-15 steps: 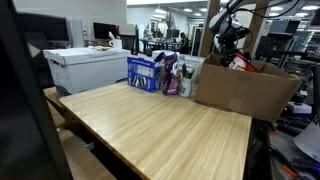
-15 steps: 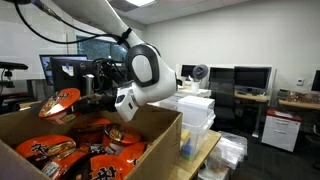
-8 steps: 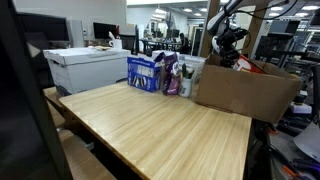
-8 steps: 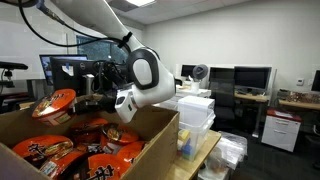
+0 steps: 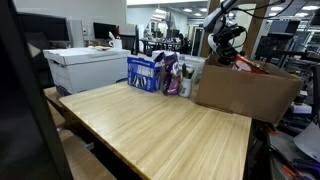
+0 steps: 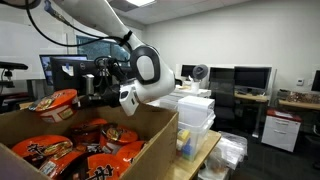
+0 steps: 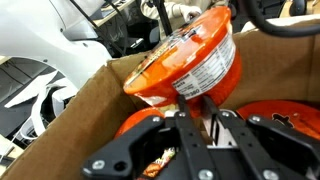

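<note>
An orange instant-noodle bowl [image 7: 190, 55] with a printed label hangs tilted above an open cardboard box [image 7: 75, 115]. My gripper [image 7: 197, 106] is shut on the bowl's lower rim, with the two dark fingers [image 7: 185, 108] close together. In an exterior view the gripper [image 6: 86, 99] holds the bowl [image 6: 55, 102] over the box [image 6: 155, 125], which has several more orange bowls [image 6: 100, 150] lying inside. In the wide exterior view the arm [image 5: 228, 38] hangs over the same box [image 5: 245, 90] at the table's far corner.
A wooden table [image 5: 170, 125] carries a blue package [image 5: 145, 72] and a purple bag [image 5: 171, 76] beside the box. A white storage box [image 5: 85, 68] stands behind the table. Stacked plastic bins [image 6: 196, 112] sit next to the box, with desks and monitors [image 6: 250, 77] beyond them.
The jaws have closed on the bowl's rim. The gripper and bowl have risen slightly above the box.
</note>
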Controlling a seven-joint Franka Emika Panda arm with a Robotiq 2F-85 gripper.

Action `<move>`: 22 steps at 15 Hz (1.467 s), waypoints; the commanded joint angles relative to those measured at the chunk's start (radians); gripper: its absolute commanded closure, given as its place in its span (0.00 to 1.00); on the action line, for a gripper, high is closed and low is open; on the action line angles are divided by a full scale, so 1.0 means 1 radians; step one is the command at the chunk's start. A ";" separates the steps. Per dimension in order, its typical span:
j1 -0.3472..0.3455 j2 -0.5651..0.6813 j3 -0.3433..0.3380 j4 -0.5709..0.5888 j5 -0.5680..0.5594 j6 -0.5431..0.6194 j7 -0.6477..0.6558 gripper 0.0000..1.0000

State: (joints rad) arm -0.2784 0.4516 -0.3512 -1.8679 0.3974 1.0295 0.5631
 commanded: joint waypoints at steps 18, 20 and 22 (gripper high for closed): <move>0.049 0.003 -0.008 0.046 -0.011 -0.163 0.158 0.99; 0.063 -0.012 -0.003 0.050 -0.016 -0.177 0.161 0.99; 0.078 -0.032 0.002 0.053 -0.019 -0.186 0.159 0.99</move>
State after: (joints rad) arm -0.2321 0.4782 -0.3561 -1.8076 0.3970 0.8767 0.6926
